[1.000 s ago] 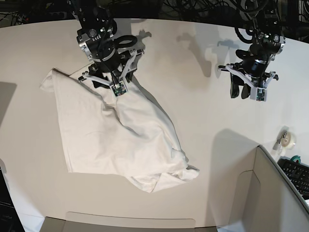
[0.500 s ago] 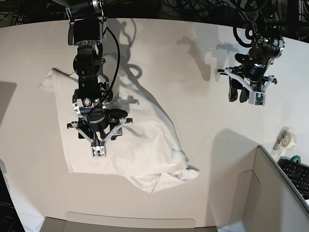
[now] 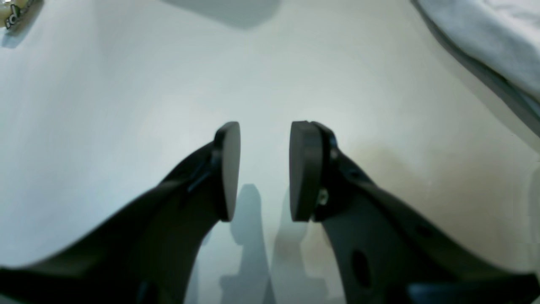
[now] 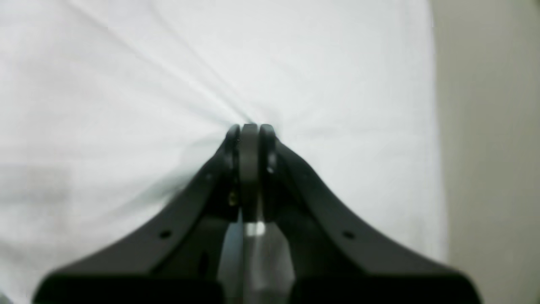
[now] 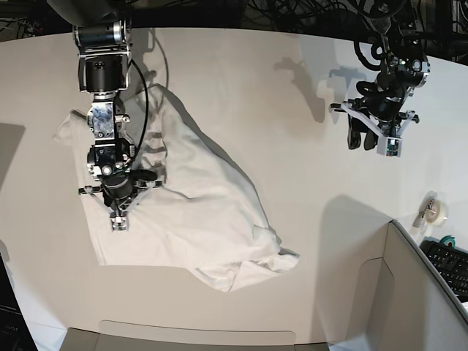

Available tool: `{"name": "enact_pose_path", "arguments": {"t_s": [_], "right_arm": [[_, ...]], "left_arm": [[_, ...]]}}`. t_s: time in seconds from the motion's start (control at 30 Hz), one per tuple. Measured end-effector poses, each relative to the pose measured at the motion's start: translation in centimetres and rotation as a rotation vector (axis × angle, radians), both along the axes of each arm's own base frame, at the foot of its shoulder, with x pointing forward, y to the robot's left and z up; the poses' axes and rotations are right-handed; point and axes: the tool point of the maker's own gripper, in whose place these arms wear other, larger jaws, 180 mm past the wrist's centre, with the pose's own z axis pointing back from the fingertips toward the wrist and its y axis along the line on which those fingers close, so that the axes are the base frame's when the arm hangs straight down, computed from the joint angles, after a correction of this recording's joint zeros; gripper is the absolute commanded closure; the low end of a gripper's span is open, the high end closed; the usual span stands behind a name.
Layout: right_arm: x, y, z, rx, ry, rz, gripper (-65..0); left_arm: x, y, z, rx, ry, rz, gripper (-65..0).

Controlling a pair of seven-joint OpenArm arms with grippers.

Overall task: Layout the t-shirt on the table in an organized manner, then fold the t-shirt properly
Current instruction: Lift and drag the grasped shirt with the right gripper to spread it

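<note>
Now your right pincer (image 5: 117, 213) has dropped onto the crumpled white cotton t-shirt (image 5: 197, 212) and snapped shut, pinching a tuck of cloth near the shirt's left edge; earlier it hovered spread above the fabric. The shirt lies plain side up on the smooth white worktop (image 5: 292, 183), bunched at its lower right corner. Your left pincer (image 5: 382, 140) hangs well right of the shirt, half spread and empty. That grip likely readies a pull to flatten it.
</note>
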Motion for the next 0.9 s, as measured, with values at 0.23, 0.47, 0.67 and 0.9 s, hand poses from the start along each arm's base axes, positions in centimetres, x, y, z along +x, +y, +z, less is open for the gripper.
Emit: {"name": "enact_pose_path", "arguments": {"t_s": [0.23, 0.47, 0.67, 0.9], "right_arm": [[-5.0, -12.7, 0.4, -0.287, 0.066, -0.251, 0.0], [-7.2, -11.4, 0.1, -0.318, 0.06, -0.243, 0.0], [-7.7, -3.4, -1.2, -0.374, 0.066, -0.086, 0.0], [-8.2, 13.7, -1.5, -0.217, 0.028, 0.238, 0.0]], "left_arm": [[0.0, 0.0, 0.0, 0.0, -0.002, 0.0, -19.9], [1.1, -4.4, -0.2, -0.037, -0.002, -0.116, -19.9], [2.1, -6.1, -1.2, -0.04, 0.074, -0.173, -19.9], [1.9, -5.9, -1.3, -0.034, 0.087, -0.172, -19.9]]}}
